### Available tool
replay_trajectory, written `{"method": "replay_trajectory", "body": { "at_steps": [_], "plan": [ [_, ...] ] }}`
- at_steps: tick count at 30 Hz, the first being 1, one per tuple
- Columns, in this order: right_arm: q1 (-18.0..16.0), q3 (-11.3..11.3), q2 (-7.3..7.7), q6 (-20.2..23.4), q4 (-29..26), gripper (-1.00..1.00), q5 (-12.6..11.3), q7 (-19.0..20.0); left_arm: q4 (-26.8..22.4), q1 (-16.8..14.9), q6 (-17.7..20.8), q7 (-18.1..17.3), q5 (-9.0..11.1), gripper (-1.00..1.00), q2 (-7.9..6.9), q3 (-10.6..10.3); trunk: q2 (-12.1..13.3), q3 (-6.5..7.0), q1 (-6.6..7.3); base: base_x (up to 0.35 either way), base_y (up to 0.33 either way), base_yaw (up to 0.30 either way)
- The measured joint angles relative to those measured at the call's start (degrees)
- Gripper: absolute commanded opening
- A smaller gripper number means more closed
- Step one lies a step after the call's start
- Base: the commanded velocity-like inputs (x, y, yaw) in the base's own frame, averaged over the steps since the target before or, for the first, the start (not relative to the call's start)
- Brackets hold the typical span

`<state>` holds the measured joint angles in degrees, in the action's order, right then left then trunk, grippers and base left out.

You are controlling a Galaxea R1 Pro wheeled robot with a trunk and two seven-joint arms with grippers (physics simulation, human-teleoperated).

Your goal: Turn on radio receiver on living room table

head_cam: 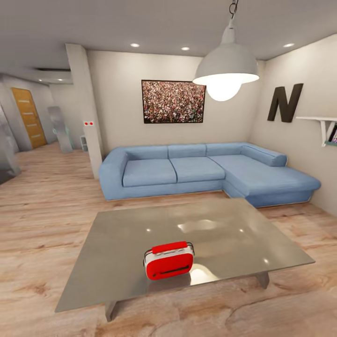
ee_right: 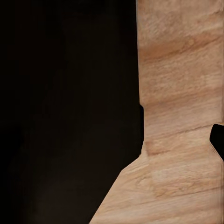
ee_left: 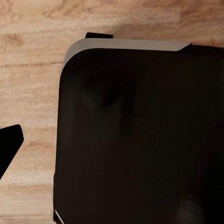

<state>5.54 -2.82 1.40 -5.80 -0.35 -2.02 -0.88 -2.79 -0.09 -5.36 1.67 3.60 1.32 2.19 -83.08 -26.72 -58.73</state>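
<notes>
1. Radio receiver (head_cam: 168,260): a small red box with white trim, a red handle across its top and a dark slot along its face. It stands upright near the front edge of the table, a little left of the middle, and nothing touches it.
2. The table (head_cam: 224,234) is low and wide with a glossy grey top that mirrors the lamp and the ceiling spots. A bright patch of reflected light lies just beside the radio, on its right.
3. Light wood floor (head_cam: 42,220) runs all around the table.
4. Behind the table, well apart from it, a blue corner sofa (head_cam: 196,168) sits against the back wall, its long end reaching out along the right wall.
5. Above the sofa hangs a framed picture of a crowd (head_cam: 173,101). A white dome lamp (head_cam: 226,65) hangs lit from the ceiling over the table.
6. On the right wall are a dark letter N (head_cam: 284,102) and a white shelf (head_cam: 323,122).
7. Far left, a wooden door (head_cam: 29,117) closes a hallway.
8. Both wrist views look down at the wood floor past dark robot parts. A dark tip shows at the edge of each, too little to judge by, so I cannot tell whether either gripper is spread or closed.
</notes>
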Motion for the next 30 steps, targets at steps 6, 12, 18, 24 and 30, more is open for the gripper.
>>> {"method": "replay_trajectory", "body": {
  "at_steps": [6,12,18,24,30],
  "plan": [
    [0.0,0.0,0.0,0.0,0.0,1.0,0.0,0.09,-0.02,0.0,-0.01,0.08,0.0,1.0,0.02,0.0,0.0,-0.13,0.0,0.0,0.0,0.27],
    [0.0,0.0,0.0,0.06,0.0,1.0,0.02,0.09,-0.03,0.0,0.0,0.16,0.0,1.0,0.07,0.01,0.0,-0.27,0.0,0.0,0.0,0.263],
    [0.0,0.01,0.0,0.12,0.0,1.0,0.01,0.16,-0.01,0.0,0.0,0.17,0.0,1.0,0.04,0.08,0.0,-0.37,0.0,0.009,0.0,0.114],
    [0.0,0.01,0.0,0.12,0.0,1.0,0.07,0.25,0.04,0.0,0.04,0.08,0.06,1.0,0.01,0.03,0.0,-0.38,0.0,0.201,0.0,0.008],
    [0.0,0.01,0.0,0.13,0.0,1.0,0.09,0.28,0.04,0.0,0.09,0.01,0.05,1.0,0.0,0.02,0.0,-0.38,0.0,0.314,0.0,0.001]
  ]
}}
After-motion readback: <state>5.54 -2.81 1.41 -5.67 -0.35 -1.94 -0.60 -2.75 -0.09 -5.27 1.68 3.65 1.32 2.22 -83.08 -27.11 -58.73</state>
